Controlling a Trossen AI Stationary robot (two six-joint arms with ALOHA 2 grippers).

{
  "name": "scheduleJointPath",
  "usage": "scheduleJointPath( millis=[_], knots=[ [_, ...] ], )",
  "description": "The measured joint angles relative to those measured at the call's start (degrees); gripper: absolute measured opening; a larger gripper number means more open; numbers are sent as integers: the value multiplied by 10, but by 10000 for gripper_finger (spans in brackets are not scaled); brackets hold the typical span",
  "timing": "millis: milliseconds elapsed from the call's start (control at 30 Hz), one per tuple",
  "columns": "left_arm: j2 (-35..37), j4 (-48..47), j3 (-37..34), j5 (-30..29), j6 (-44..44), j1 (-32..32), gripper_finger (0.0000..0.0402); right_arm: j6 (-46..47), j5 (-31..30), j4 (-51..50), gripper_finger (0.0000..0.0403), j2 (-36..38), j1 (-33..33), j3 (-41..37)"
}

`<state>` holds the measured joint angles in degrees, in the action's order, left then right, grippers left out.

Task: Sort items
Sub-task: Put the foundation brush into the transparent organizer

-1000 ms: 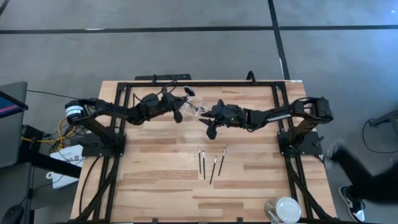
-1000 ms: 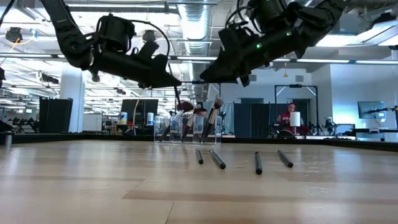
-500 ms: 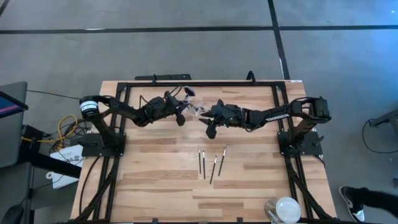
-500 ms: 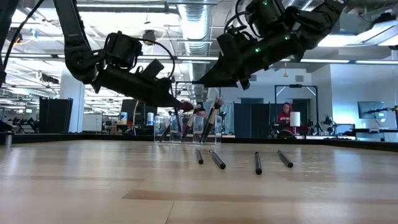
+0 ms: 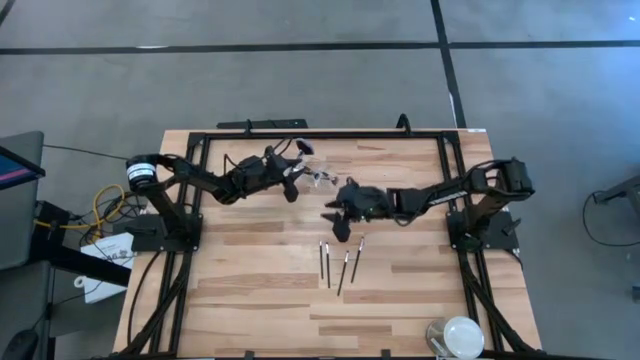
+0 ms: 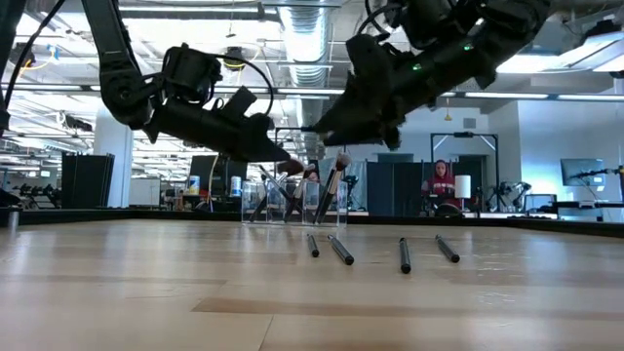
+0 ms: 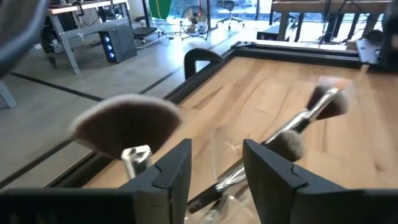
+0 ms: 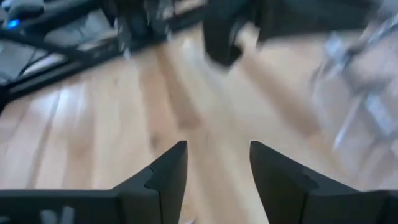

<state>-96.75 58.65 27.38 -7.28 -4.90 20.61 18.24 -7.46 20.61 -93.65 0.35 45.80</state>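
Note:
Several slim black-handled brushes (image 5: 342, 266) lie on the wood table's middle; they also show in the low view (image 6: 340, 251). More brushes stand with heads up in a small clear holder (image 5: 317, 178) at the far middle (image 6: 292, 200). My left gripper (image 5: 291, 186) is open and empty, hovering just left of the holder; its wrist view (image 7: 216, 168) shows a fan brush (image 7: 127, 124) and two fluffy-headed brushes (image 7: 308, 115) ahead of it. My right gripper (image 5: 338, 222) is open and empty (image 8: 217, 168), above the table between the holder and the lying brushes.
A round white-and-clear disc (image 5: 455, 335) sits at the table's near right corner. A black frame rail (image 5: 320, 133) runs along the far edge. Bare wood (image 5: 240, 290) lies left and near of the lying brushes. A person (image 6: 441, 180) shows far off in the room.
My right gripper has gone from beside the holder toward the table's near edge, closer to the lying brushes. My left gripper has gone down toward the brush heads in the holder. The lying brushes have kept still.

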Motion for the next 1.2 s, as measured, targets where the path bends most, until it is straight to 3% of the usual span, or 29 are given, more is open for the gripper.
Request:
scheduleJointPath(
  millis=[267, 400, 733, 967, 1200],
  knots=[
    [0, 8, 0, 21, 0, -60, 145, 222, 2, -177, 187, 0, 96, 0],
    [0, 9, 0, 41, -5, -106, 145, 339, -1, -216, 186, 0, 143, 0],
    [0, 8, 0, 42, -25, -188, 138, 559, -78, -331, 171, 0, 215, 0],
    [0, 8, 0, 41, -28, -177, 136, 598, -155, -351, 182, 0, 213, 0],
    [0, 5, 0, 41, -23, -173, 136, 599, -180, -364, 180, -23, 195, 0]
  ],
)
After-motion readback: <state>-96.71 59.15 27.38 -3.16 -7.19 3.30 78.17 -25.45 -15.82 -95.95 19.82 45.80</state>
